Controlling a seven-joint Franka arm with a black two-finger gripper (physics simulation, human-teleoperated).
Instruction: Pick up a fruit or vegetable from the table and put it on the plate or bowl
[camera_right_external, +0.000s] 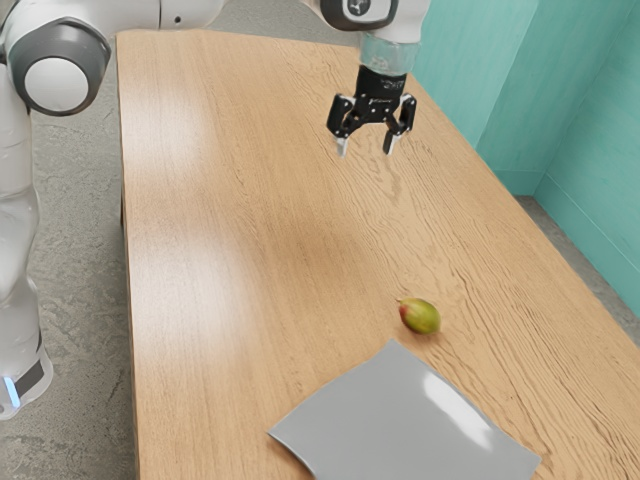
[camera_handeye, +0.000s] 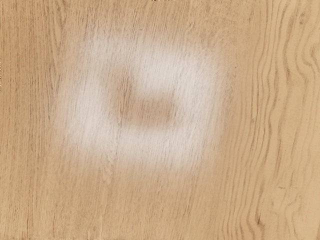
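Note:
A small green-and-red fruit, like a mango or pear (camera_right_external: 420, 316), lies on the wooden table (camera_right_external: 250, 230) toward the near right of the exterior view. Just in front of it lies a flat grey square plate (camera_right_external: 405, 422), tilted like a diamond at the table's near edge. My black gripper (camera_right_external: 368, 146) hangs open above the far part of the table, well away from the fruit, with nothing between its fingers. Under my hand the wrist view holds bare wood grain (camera_handeye: 280, 150) with a pale ring of reflected light (camera_handeye: 145, 110).
Teal walls (camera_right_external: 560, 90) stand beyond the table's far right side. The arm's white base (camera_right_external: 30, 200) rises at the exterior view's left, off the table over a grey floor (camera_right_external: 80, 400).

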